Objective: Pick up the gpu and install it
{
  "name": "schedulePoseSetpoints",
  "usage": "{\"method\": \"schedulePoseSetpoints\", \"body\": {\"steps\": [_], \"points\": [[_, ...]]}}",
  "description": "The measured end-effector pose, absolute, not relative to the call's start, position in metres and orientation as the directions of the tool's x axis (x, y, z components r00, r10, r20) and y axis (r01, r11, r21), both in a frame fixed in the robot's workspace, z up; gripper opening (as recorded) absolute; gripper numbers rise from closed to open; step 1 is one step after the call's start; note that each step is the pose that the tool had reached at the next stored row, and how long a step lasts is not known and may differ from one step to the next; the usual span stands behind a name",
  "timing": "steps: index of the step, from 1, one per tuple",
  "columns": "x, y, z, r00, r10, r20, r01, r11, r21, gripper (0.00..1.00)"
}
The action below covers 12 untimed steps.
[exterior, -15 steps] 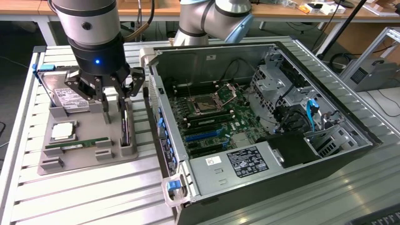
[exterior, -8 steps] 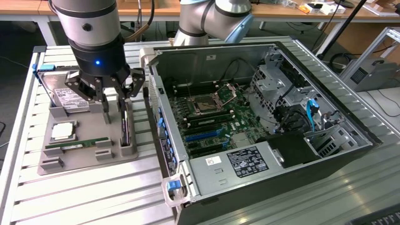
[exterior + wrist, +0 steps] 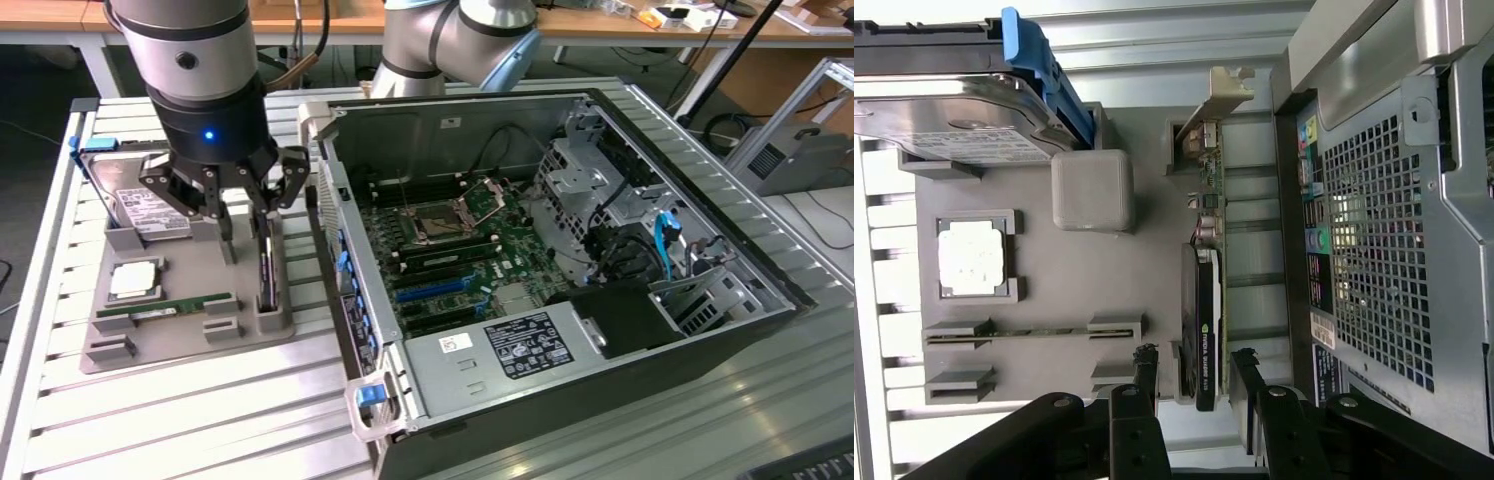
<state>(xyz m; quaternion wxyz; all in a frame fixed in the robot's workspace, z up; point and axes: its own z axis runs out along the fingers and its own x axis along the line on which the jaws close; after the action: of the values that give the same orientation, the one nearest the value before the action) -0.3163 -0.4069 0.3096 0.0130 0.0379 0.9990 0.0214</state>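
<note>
The gpu (image 3: 268, 282) stands on its long edge in a slot of the grey holder tray (image 3: 187, 345), on the side nearest the computer case. In the wrist view the gpu (image 3: 1206, 290) shows a green board edge, a dark fan shroud and a silver bracket (image 3: 1228, 90) at the far end. My gripper (image 3: 250, 245) hangs just above the card. Its black fingers (image 3: 1145, 372) are open and stand on either side of the card's near end, with gaps on both sides. The gripper (image 3: 1194, 372) holds nothing.
The open computer case (image 3: 400, 400) lies just beside the tray, its motherboard (image 3: 454, 250) with blue slots (image 3: 434, 290) facing up. On the tray (image 3: 1054, 290) also sit a hard drive (image 3: 147, 205), a CPU (image 3: 136, 280) and a RAM stick (image 3: 167, 308). A slatted metal table (image 3: 200, 420) carries everything.
</note>
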Motion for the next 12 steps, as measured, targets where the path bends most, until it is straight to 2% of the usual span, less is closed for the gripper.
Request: {"method": "schedulePoseSetpoints", "body": {"steps": [12], "points": [[-0.3163,-0.4069,0.3067,-0.997,0.076,-0.024,0.075,0.996,0.044,0.42]]}}
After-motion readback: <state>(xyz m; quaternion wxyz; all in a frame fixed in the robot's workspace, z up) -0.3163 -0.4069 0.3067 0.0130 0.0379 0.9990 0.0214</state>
